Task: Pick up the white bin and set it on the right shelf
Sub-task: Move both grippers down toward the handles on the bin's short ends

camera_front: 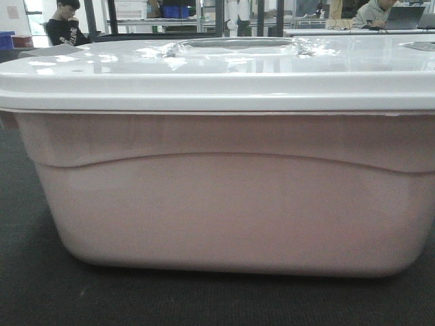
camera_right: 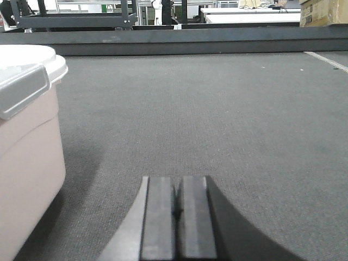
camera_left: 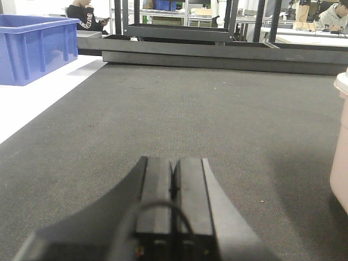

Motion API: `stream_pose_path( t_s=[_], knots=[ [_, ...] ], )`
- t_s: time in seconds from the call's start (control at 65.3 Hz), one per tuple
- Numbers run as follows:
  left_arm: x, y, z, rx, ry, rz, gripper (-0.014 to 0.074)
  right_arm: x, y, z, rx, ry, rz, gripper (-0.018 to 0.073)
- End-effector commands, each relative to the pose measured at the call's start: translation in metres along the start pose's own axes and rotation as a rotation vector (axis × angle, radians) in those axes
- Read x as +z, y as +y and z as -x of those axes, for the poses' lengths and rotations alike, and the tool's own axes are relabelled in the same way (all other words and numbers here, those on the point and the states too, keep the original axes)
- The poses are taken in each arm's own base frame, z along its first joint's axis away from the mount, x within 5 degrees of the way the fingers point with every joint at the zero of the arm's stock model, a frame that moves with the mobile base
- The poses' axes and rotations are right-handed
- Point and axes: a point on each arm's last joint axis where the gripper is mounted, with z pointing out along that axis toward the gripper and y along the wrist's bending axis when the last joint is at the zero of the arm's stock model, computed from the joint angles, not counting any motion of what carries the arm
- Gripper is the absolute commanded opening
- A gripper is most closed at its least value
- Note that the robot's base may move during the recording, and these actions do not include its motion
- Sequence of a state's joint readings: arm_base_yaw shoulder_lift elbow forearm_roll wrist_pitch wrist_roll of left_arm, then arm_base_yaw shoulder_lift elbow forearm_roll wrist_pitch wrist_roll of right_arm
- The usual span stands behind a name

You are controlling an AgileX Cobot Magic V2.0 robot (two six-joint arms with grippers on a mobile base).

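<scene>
The white bin (camera_front: 231, 197) fills the front view, a pinkish-white tub with a glossy white lid, standing on dark carpet. Its edge shows at the right of the left wrist view, white bin (camera_left: 340, 147), and at the left of the right wrist view, white bin (camera_right: 24, 152). My left gripper (camera_left: 174, 163) is shut, low over the carpet left of the bin and apart from it. My right gripper (camera_right: 176, 182) is shut too, over the carpet right of the bin, with nothing held. The right shelf is out of view.
A blue open crate (camera_left: 32, 46) stands on a white surface at the far left. Dark low platforms (camera_left: 217, 51) and black frames run across the back. People sit at the back, a person (camera_front: 64, 24) on the left.
</scene>
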State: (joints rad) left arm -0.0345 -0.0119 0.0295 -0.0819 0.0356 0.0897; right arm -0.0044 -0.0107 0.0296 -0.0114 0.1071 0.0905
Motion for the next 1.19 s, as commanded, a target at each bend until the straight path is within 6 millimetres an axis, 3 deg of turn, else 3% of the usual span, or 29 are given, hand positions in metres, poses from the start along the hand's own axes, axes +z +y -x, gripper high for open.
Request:
stream_pose_path(
  t_s=[0.0, 0.474, 0.643, 0.78, 0.933, 1.178],
  knots=[
    [-0.001, 0.000, 0.009, -0.011, -0.102, 0.002, -0.0118, -0.002, 0.001, 0.010, -0.018, -0.108, 0.008, 0.0068],
    [-0.001, 0.000, 0.010, -0.011, -0.107, 0.002, -0.0118, -0.002, 0.001, 0.012, -0.018, -0.138, 0.011, 0.0068],
    [-0.001, 0.001, 0.014, -0.117, -0.097, -0.001, -0.0118, -0.003, 0.001, 0.016, 0.009, -0.142, 0.013, 0.0068],
    [-0.005, 0.000, 0.032, -0.162, -0.110, -0.016, -0.0118, -0.009, 0.004, 0.042, 0.044, -0.167, 0.020, 0.0068],
    [-0.015, -0.002, 0.068, -0.106, -0.133, -0.035, -0.0118, -0.008, 0.006, 0.069, 0.041, -0.082, 0.016, 0.0068],
    [-0.028, -0.004, 0.093, -0.062, -0.041, -0.058, -0.0118, 0.017, 0.010, 0.118, 0.035, 0.057, 0.004, 0.0068]
  ],
)
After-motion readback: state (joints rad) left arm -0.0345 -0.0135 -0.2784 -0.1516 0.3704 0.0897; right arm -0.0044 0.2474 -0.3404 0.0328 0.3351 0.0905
